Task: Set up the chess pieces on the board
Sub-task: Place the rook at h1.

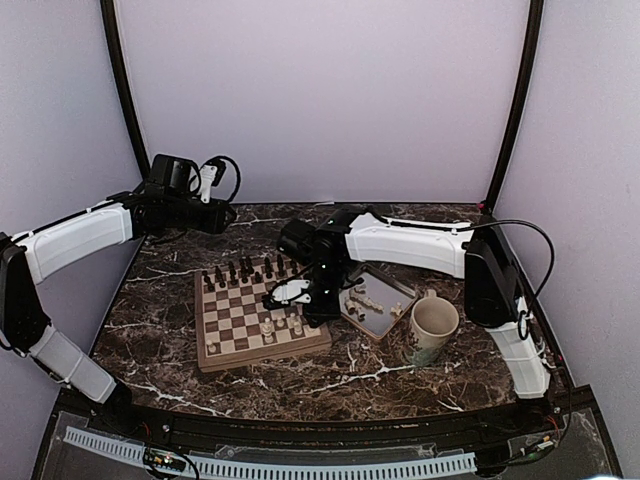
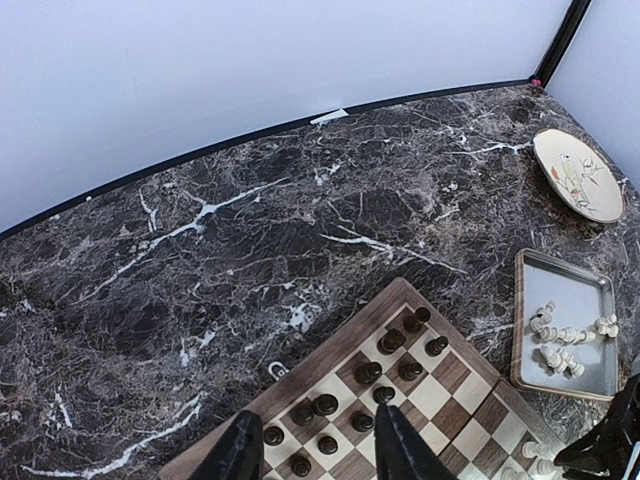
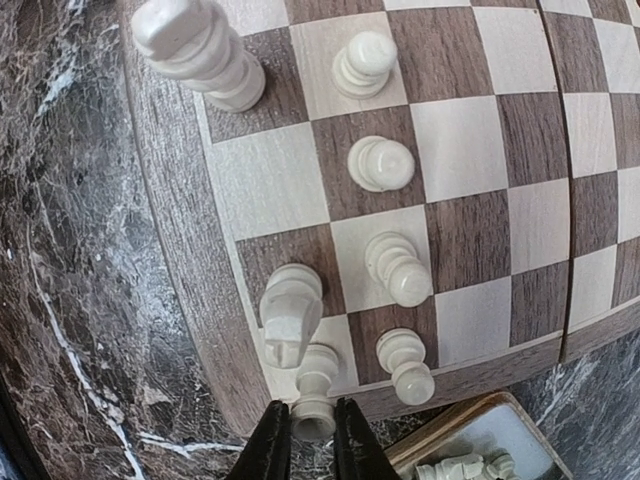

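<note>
Nearest the arm bases, on the right, a cream ceramic mug (image 1: 432, 330) stands upright on the dark veined marble table (image 2: 250, 250); its side bears a greenish printed motif, too small to read.

Just beyond it lies the grey square metal tray (image 2: 590, 300), holding a cluster of loose cream-white carved chessmen (image 2: 558, 345); their number cannot be counted.

Just beside the tray, to its left, sits the square wooden chessboard (image 3: 460, 150), with light and dark brown checks and a tan rim.

The right gripper (image 3: 313, 428) is low over the board's near right corner; its fingers are easing off both sides of the base of a cream-white corner piece (image 3: 315, 385), which stands on the corner square; its type is hard to make out from above.

Next to it stand a cream-white knight (image 3: 290, 315) and four cream-white pawns (image 3: 380, 162); a tall cream-white piece (image 3: 200, 50) is partly cut off by the frame; in the overhead view the arm hides this corner.

Dark brown chessmen (image 2: 325, 405) fill the far rows; a small metal clasp (image 2: 277, 370) sits at the far rim.

The left gripper (image 2: 318, 450) hangs high above the far side, fingers spread, nothing between them.

A pale tape strip (image 2: 328, 116) lies at the table's far edge; any marking on it is illegible.
</note>
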### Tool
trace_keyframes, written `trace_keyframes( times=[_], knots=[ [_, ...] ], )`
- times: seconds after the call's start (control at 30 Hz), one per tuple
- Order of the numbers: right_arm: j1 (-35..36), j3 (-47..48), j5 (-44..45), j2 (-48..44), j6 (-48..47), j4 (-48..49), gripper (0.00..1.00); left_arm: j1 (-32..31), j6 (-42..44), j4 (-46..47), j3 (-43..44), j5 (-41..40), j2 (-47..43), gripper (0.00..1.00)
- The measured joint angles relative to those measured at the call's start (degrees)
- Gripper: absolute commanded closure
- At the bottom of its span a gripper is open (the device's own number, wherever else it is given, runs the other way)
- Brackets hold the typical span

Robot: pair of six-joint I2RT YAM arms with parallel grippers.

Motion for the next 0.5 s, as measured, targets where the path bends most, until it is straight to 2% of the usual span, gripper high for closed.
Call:
trace_keyframes(
  times=[0.13, 0.5],
  knots=[
    [0.00, 0.00, 0.00, 0.07, 0.22, 0.17, 0.76, 0.00, 0.00, 0.00, 0.00, 0.20, 0.07, 0.60],
    [-0.37, 1.64, -0.48, -0.81, 0.68, 0.02, 0.72, 0.00, 0.00, -0.02, 0.00, 0.94, 0.55, 0.60]
  ],
)
